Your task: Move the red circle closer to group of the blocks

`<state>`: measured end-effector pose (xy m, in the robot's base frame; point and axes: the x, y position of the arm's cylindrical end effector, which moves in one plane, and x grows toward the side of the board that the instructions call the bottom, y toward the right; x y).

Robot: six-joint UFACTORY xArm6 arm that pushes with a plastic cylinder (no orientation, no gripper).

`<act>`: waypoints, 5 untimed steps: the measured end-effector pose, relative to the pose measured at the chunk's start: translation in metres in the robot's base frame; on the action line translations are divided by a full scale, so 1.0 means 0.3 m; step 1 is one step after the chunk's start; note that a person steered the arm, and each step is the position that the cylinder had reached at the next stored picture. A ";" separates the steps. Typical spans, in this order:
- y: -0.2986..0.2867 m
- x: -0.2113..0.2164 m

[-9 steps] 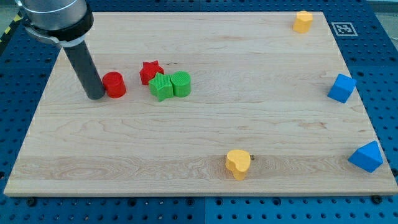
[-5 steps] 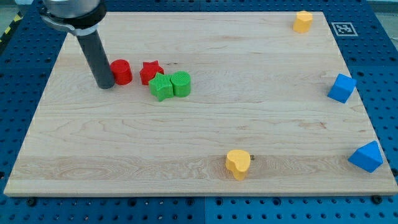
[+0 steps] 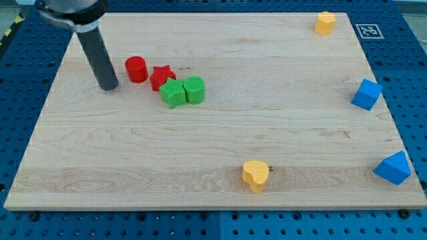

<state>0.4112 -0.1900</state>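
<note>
The red circle [image 3: 136, 69] stands on the wooden board at the upper left, just left of the red star [image 3: 162, 77] and close to touching it. Two green blocks [image 3: 182, 91] sit right below the star, touching each other. My tip [image 3: 108, 87] is on the board left of the red circle, apart from it by a small gap.
A yellow block [image 3: 325, 23] is at the view's top right. Two blue blocks [image 3: 366, 94] [image 3: 393, 167] lie along the right edge. A yellow heart [image 3: 255, 175] sits near the bottom edge. The board [image 3: 220, 133] lies on a blue perforated table.
The red circle has slid right and up towards the red star. My tip pushed it, then drew back a little to the left.
</note>
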 end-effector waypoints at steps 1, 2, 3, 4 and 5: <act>0.076 -0.093; 0.117 -0.152; 0.098 -0.154; 0.081 -0.267; 0.184 -0.247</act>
<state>0.3370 -0.1348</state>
